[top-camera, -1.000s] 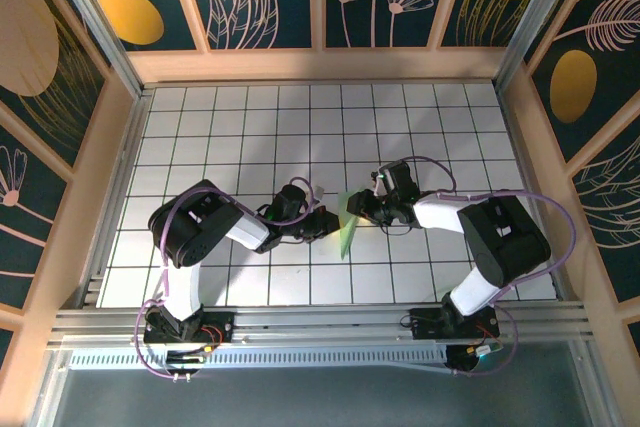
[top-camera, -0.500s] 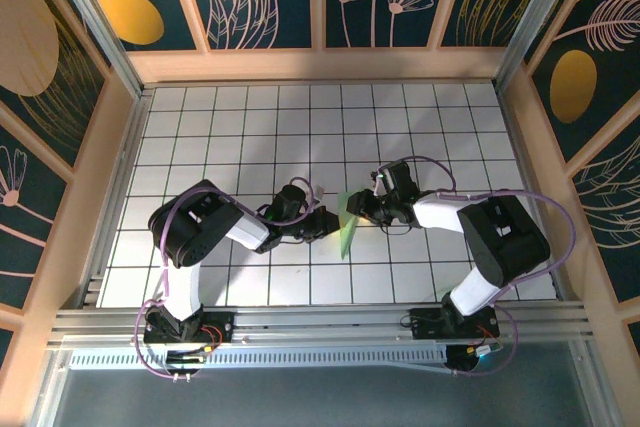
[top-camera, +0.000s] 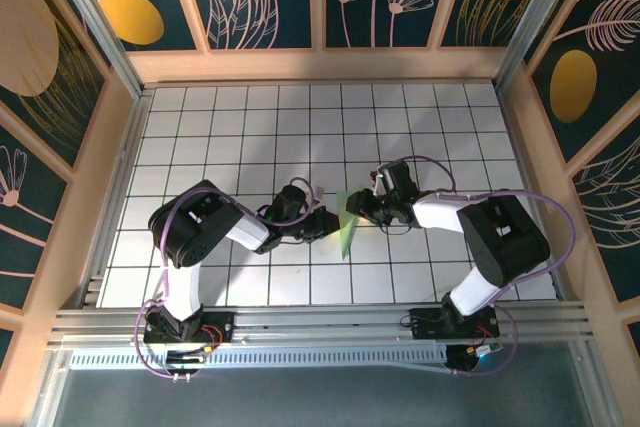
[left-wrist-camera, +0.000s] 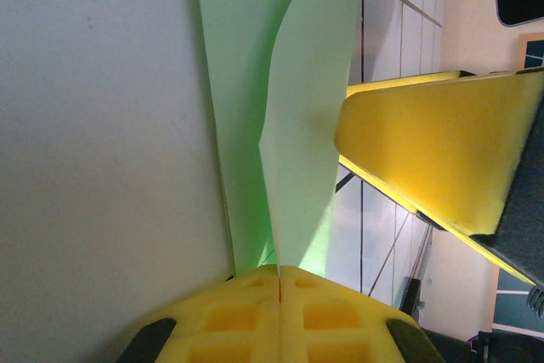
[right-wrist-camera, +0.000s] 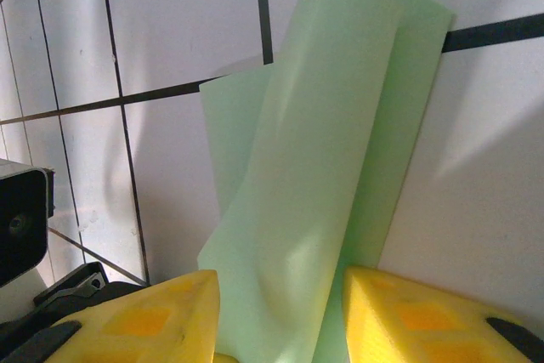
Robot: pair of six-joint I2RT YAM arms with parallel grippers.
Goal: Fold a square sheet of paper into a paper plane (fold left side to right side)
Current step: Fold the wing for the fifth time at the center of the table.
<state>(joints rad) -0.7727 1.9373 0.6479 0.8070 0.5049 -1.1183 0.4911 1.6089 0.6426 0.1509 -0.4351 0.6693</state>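
Observation:
The pale green sheet of paper (top-camera: 347, 238) lies mid-table, folded into a slim long shape with layered flaps. My left gripper (top-camera: 329, 225) comes in from the left and is shut on the paper's edge; in the left wrist view its yellow pads (left-wrist-camera: 255, 312) meet with the paper (left-wrist-camera: 297, 125) pinched in the seam. My right gripper (top-camera: 357, 207) reaches in from the right at the paper's far end. Its jaws stand apart, and a raised flap of the paper (right-wrist-camera: 323, 167) runs between its yellow fingers (right-wrist-camera: 408, 312) without being squeezed. One right finger (left-wrist-camera: 433, 142) shows beside the paper.
The white grid-tile table (top-camera: 250, 127) is walled by wooden frames at the back and both sides. Both arms' cables arch over the tiles near the paper. A black part of the left arm (right-wrist-camera: 17, 218) sits close to the right gripper.

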